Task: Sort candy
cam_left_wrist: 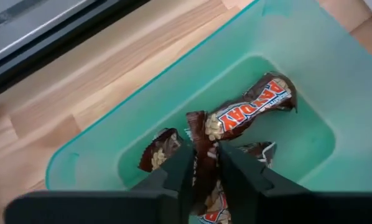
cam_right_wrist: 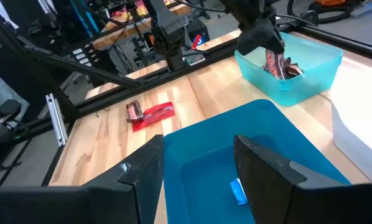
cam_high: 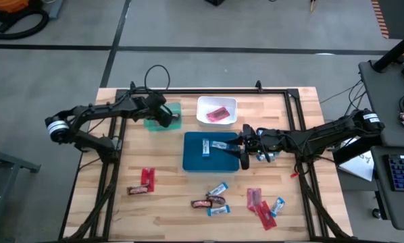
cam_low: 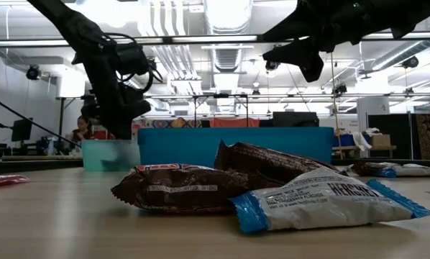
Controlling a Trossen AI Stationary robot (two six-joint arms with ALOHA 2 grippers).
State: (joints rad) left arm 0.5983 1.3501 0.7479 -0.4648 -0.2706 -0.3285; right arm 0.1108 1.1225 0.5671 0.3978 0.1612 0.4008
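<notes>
My left gripper (cam_high: 164,116) is over the green tray (cam_high: 152,123) at the table's far left and is shut on a dark brown bar (cam_left_wrist: 203,140). Other brown bars (cam_left_wrist: 251,107) lie in that tray. My right gripper (cam_high: 245,146) hovers open over the right side of the blue tray (cam_high: 195,160), touching nothing. Blue-and-white bars (cam_high: 207,147) lie in the blue tray, and one (cam_right_wrist: 237,191) shows between the right fingers. A red packet (cam_high: 217,114) lies in the white tray (cam_high: 205,102). Several loose candies (cam_high: 219,190) lie toward the near edge. My left gripper pinches the dark brown bar between its two fingers (cam_left_wrist: 180,168), which come from above and point down. The bar hangs upright below them, and its lower end (cam_right_wrist: 277,64) is inside the green tray. Whether that end touches the bars beneath, I cannot tell.
A red packet (cam_high: 148,177) and a brown bar (cam_high: 140,190) lie near left. Brown and blue-and-white bars (cam_high: 203,202) lie near the middle. Red packets (cam_high: 255,197) and a blue-and-white bar (cam_high: 278,206) lie near right. A black frame (cam_high: 293,115) rims the table.
</notes>
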